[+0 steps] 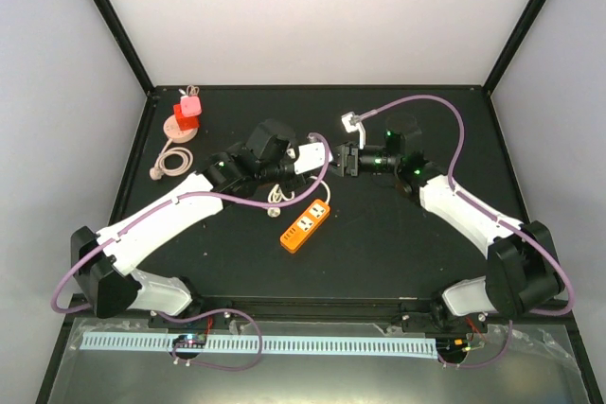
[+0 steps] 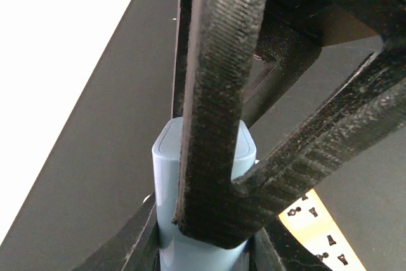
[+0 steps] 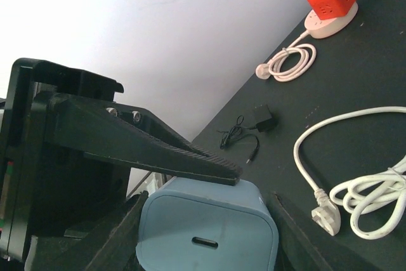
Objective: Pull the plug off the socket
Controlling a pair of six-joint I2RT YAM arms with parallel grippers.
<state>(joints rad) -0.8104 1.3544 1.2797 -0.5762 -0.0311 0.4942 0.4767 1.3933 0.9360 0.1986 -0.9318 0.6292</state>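
The plug [image 3: 208,223] is pale blue, with one small dark slot on its face. The fingers [image 2: 216,93] are black, with a fine ribbed pattern. The table [image 1: 398,253] is black and the walls [image 1: 312,16] are white. The power strip [image 1: 305,225] is orange, with white faces and black holes. The arms [image 1: 161,215] are white with black joints, and their cables [image 1: 421,97] are pale purple. At the far left are a red cube [image 1: 186,115], a pink block [image 1: 192,101], a cream base [image 1: 177,129] and a cream cord [image 1: 173,162]. The loose cord [image 3: 355,188] is white and the small adapter [image 3: 263,118] is black.
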